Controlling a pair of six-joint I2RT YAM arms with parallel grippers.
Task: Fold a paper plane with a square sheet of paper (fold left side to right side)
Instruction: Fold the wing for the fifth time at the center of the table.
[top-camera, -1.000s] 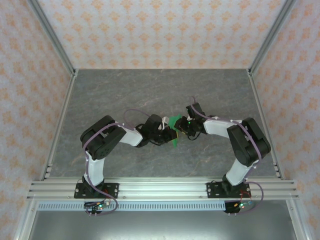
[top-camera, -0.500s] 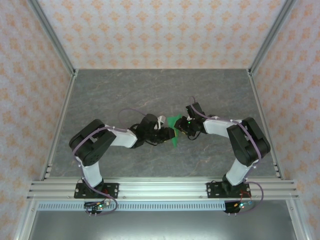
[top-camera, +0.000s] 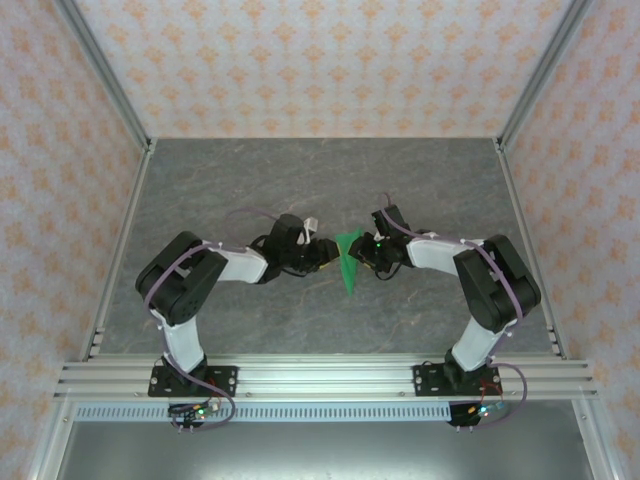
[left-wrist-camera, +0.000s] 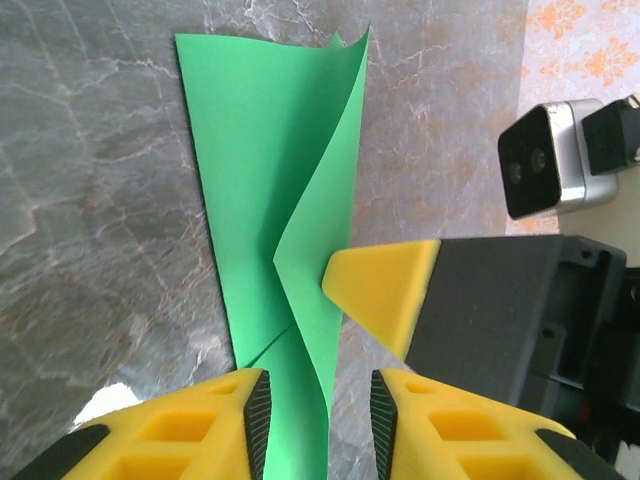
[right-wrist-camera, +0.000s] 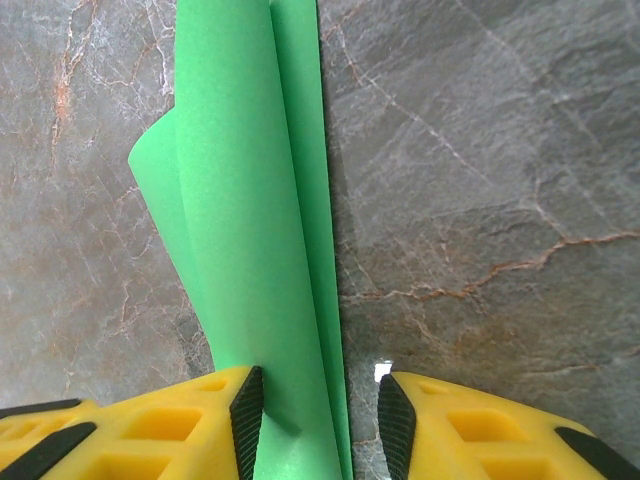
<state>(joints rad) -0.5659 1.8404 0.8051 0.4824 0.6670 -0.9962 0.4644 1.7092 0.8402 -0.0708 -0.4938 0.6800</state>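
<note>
The thin green sheet of paper (top-camera: 347, 270) lies half folded on the grey marbled table (top-camera: 250, 180) between the yellow-fingered left pincer (left-wrist-camera: 320, 400) and right pincer (right-wrist-camera: 321, 400), both part open around it and not squeezing, so its loose flap could pop back open or slide crooked.

A grey marble-patterned table top (top-camera: 250, 180) lies evenly lit between pale walls (top-camera: 320, 60) with an orange floral pattern on the far, left and right sides, aluminium posts (top-camera: 103, 70) rising from the far corners and a slotted aluminium rail (top-camera: 320, 375) across the near edge.
</note>
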